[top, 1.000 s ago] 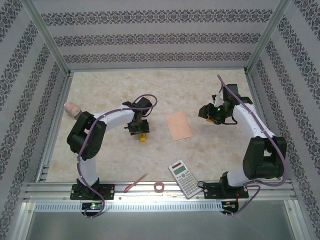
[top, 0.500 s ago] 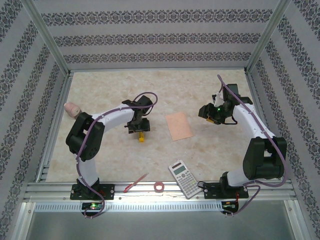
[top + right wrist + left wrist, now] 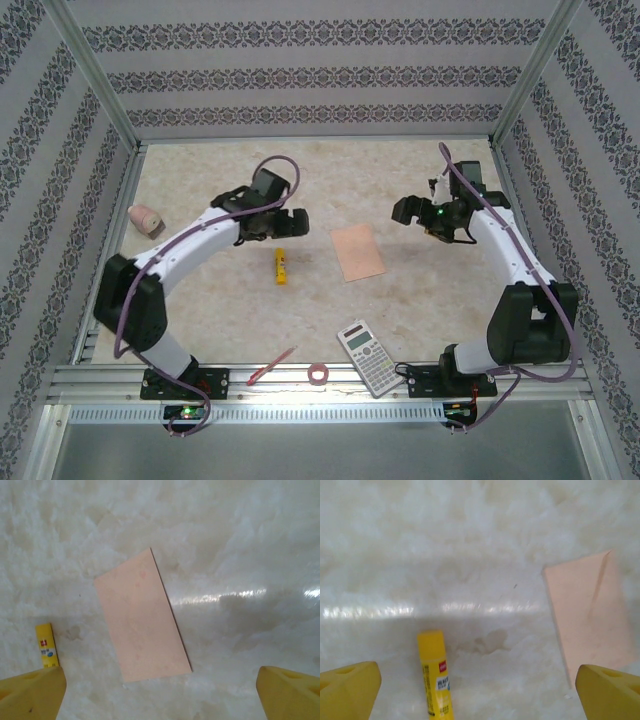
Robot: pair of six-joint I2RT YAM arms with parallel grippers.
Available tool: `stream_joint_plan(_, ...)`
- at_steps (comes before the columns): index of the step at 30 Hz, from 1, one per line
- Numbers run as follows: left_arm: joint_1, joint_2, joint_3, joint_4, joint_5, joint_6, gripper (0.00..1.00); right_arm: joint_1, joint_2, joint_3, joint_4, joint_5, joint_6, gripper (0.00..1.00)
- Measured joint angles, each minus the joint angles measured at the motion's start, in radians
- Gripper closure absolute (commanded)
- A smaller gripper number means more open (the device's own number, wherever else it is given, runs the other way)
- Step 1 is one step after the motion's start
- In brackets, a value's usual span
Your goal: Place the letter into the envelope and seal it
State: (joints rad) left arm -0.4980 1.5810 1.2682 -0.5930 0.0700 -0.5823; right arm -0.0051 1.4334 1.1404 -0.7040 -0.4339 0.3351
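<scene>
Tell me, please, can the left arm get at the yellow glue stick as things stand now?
Probably yes. The left gripper hangs open near the glue stick, which lies free on the table. The envelope lies apart from it, so nothing blocks the way.

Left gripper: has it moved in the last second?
Yes. The left gripper has drawn back from over the yellow glue stick toward the far wall, its jaws wide open.
</scene>
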Motion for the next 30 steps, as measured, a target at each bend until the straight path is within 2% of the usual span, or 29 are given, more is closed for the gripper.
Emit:
stream_joint_plan(6,0.110,-0.161,-0.090,0.150,-0.036,0.101,0.00,0.000,-0.093,0.002,0.093,0.084,0.010,0.02)
stream_joint_plan(11,0.122,-0.272,-0.227,0.327,-0.195,0.241,0.00,0.000,-0.135,0.002,0.157,0.180,0.009,0.02)
stream_joint_plan(14,0.161,-0.335,-0.346,0.425,-0.274,0.335,0.00,-0.005,-0.163,-0.037,0.236,0.222,-0.003,0.02)
stream_joint_plan(18,0.246,-0.396,-0.510,0.567,-0.318,0.431,0.00,-0.006,-0.251,-0.207,0.434,0.257,-0.065,0.02)
stream_joint_plan(24,0.360,-0.429,-0.746,0.793,-0.311,0.504,0.00,-0.006,-0.305,-0.521,0.767,0.356,-0.142,0.02)
stream_joint_plan(30,0.402,-0.331,-0.855,1.038,-0.270,0.577,0.00,-0.006,-0.266,-0.669,1.011,0.420,-0.235,0.02)
